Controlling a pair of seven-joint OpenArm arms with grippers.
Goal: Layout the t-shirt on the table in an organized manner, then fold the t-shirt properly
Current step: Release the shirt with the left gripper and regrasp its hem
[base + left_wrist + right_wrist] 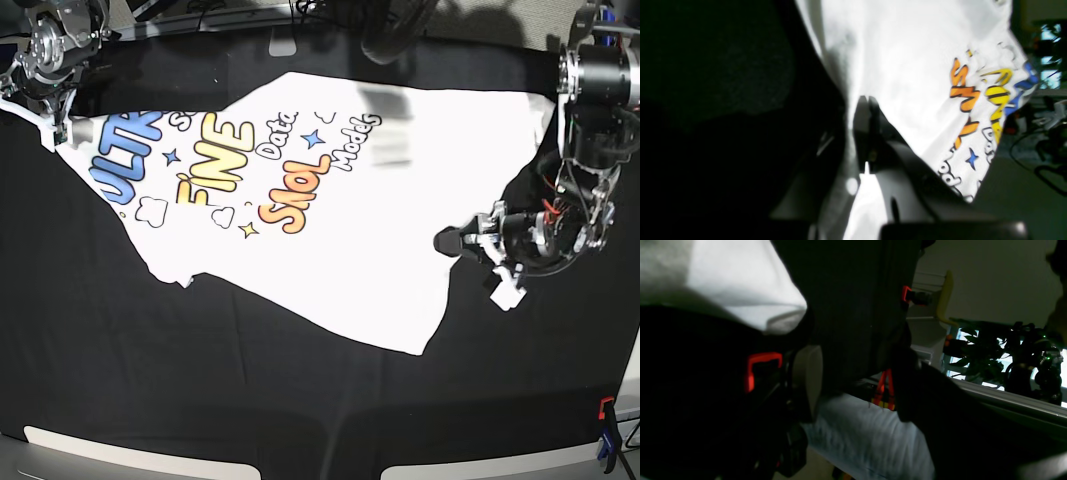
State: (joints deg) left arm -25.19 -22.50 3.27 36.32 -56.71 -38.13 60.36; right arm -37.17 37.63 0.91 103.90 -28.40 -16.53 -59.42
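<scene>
the left hand (452, 241) at three o'clock is clenched on the white printed cotton t-shirt's (330, 230) hem, the right hand (62, 128) at ten o'clock released, apparently to spread it over the black-draped tabletop (300, 400).

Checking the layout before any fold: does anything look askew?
Yes. The t-shirt lies skewed on the table, print up, its lower edge running diagonally with a bunched corner at left. The left hand pinches its right edge.

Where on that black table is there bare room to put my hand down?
Bare table runs along the near edge, below the t-shirt, and left of its lower hem. Crowded: the right side by the left gripper, and the far-left corner by the right gripper.
</scene>
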